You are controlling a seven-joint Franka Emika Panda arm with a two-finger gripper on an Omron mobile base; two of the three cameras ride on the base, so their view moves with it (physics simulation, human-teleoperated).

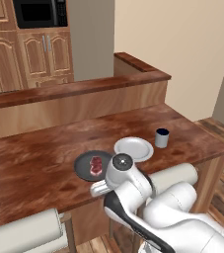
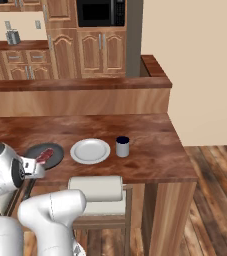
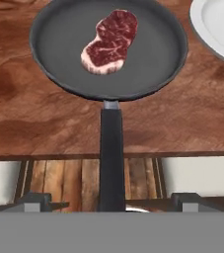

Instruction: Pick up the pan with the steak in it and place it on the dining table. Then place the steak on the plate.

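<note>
The dark pan (image 3: 148,54) rests flat on the dining table (image 3: 34,118), near its front edge, and the red marbled steak (image 3: 109,42) lies inside it. The pan's long black handle (image 3: 112,148) sticks out past the table edge. My gripper (image 3: 109,200) is open, with one fingertip on each side of the handle's end and a clear gap to both. From the base views, the pan (image 1: 84,163) with the steak (image 1: 95,166) sits just left of the white plate (image 1: 133,148). The plate (image 2: 90,151) is bare.
A light grey cup (image 1: 162,138) stands right of the plate. White chair backs (image 1: 175,175) (image 1: 29,232) are pushed in under the table's front edge. A raised wooden ledge (image 1: 74,89) runs along the table's far side, with kitchen cabinets beyond it.
</note>
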